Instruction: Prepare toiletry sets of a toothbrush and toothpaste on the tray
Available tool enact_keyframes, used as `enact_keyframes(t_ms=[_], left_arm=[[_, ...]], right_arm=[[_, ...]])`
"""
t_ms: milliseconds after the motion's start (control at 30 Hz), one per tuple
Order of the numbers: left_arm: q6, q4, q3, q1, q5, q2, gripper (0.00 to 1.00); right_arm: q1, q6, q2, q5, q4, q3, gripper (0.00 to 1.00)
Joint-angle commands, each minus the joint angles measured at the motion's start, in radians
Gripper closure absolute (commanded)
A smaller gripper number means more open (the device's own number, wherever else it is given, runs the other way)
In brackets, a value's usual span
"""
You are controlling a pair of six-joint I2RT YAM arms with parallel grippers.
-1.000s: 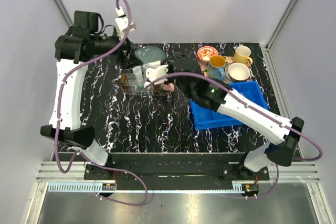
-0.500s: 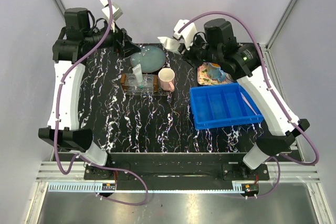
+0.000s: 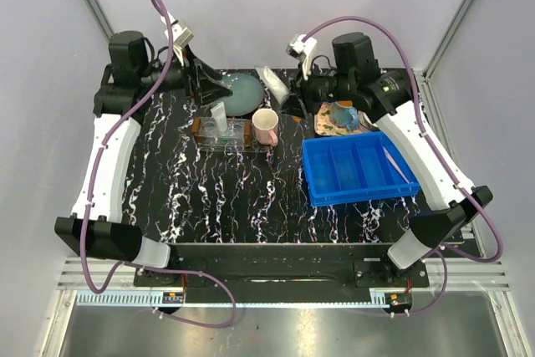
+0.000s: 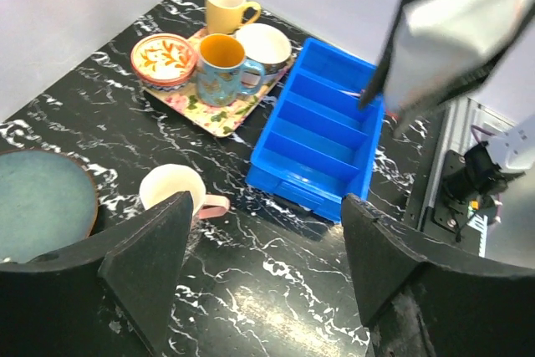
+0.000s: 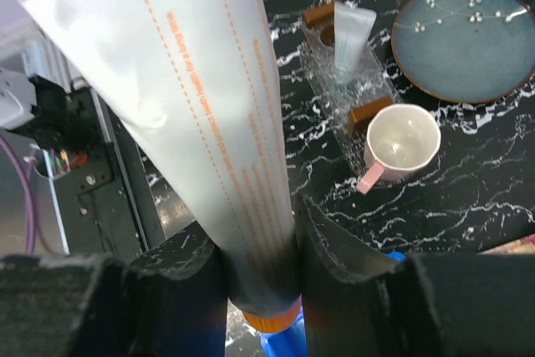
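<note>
Lower right of top view: toothbrush (image 3: 401, 165) lying in blue bin (image 3: 334, 196), well apart from tray (image 3: 238, 136) at centre left, where teal-capped toothpaste (image 3: 218, 114) stands in the rack beside pink mug (image 3: 266, 125). Farther up: left gripper (image 3: 206, 87) wide open, holding nothing; right gripper (image 3: 291, 98) pinched on orange-capped toothpaste (image 5: 201, 81) near its cap end. Likely risk: long soft tube slipping or swinging in that end-grip, knocking teal-capped toothpaste or mug on approach to rack.

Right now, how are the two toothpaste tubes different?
The orange tube is clamped in the right end effector, up in the air; the teal tube stands upright in the tray. The orange tube shows an orange cap and print; the teal tube has teal markings. Both are pale tubes.
</note>
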Motion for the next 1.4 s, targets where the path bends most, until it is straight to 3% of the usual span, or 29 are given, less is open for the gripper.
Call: enact_keyframes(t_ms=[0, 133, 267, 767, 1367], left_arm=[[-0.048, 0.222, -0.117, -0.026, 0.115, -0.102, 0.24], [-0.108, 0.295, -0.16, -0.063, 0.116, -0.117, 0.22], [-0.206, 0.481, -0.22, -0.1, 0.095, -0.135, 0.21], [-0.335, 0.713, -0.353, -0.151, 0.03, -0.157, 0.14], [-0.318, 0.701, -0.389, -0.148, -0.014, -0.18, 0.1]], right_arm=[[-0.045, 0.121, -0.013, -0.174, 0.162, 0.012, 0.94], [-0.05, 0.159, 0.01, -0.241, 0.182, 0.012, 0.95], [-0.05, 0.187, 0.024, -0.293, 0.206, -0.004, 0.96], [-0.05, 0.205, 0.029, -0.33, 0.241, -0.044, 0.97], [-0.05, 0.198, 0.009, -0.3, 0.243, -0.041, 0.97]])
